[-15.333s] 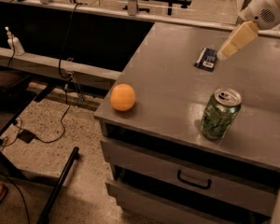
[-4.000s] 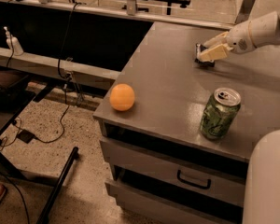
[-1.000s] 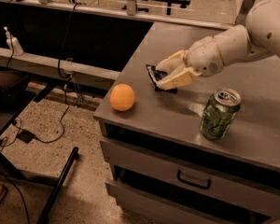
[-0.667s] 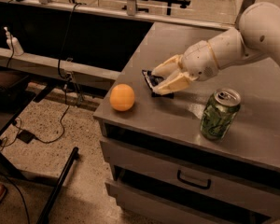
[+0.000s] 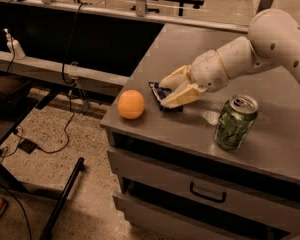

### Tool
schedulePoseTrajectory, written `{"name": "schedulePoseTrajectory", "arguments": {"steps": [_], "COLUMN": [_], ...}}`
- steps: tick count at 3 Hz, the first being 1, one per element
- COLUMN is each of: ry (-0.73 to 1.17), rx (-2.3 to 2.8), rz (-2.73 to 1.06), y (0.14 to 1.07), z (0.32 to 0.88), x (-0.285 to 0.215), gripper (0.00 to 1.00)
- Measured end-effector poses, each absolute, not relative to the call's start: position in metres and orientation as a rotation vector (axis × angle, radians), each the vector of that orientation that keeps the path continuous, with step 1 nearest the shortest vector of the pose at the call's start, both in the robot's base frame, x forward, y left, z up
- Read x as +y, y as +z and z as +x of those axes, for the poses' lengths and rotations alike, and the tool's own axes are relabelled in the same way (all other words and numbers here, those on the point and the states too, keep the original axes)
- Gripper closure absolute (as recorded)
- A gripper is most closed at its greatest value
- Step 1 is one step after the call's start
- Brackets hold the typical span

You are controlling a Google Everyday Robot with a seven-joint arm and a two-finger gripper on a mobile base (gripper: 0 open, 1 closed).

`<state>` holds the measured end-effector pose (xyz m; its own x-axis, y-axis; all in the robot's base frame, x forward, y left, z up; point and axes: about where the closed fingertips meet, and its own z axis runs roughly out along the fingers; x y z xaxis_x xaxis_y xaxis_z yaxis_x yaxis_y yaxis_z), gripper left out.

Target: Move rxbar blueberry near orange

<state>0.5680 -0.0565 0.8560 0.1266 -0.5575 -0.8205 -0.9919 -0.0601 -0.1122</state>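
Note:
The orange [image 5: 131, 104] sits near the front left corner of the grey counter [image 5: 205, 49]. The rxbar blueberry [image 5: 160, 92], a dark navy wrapper, lies low at the counter just right of the orange, partly hidden between my cream fingers [image 5: 174, 78]. My gripper [image 5: 165, 91] reaches in from the right on a white arm and is opening to release the bar.
A green soda can [image 5: 235, 122] stands on the counter right of my gripper, near the front edge. Drawers with a handle [image 5: 207, 194] are below. The counter's left edge drops to a floor with cables and a black stand.
My gripper has carried the bar from the back of the counter forward and left, and lowered it close beside the orange.

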Motion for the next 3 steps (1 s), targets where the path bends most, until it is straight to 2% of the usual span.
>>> {"name": "schedulePoseTrajectory", "arguments": {"steps": [3], "ry": [0.799], "rx": [1.507], "rz": [-1.715], "y": [0.8540], "z": [0.5677], "x": [-0.0503], "gripper": [0.00]}}
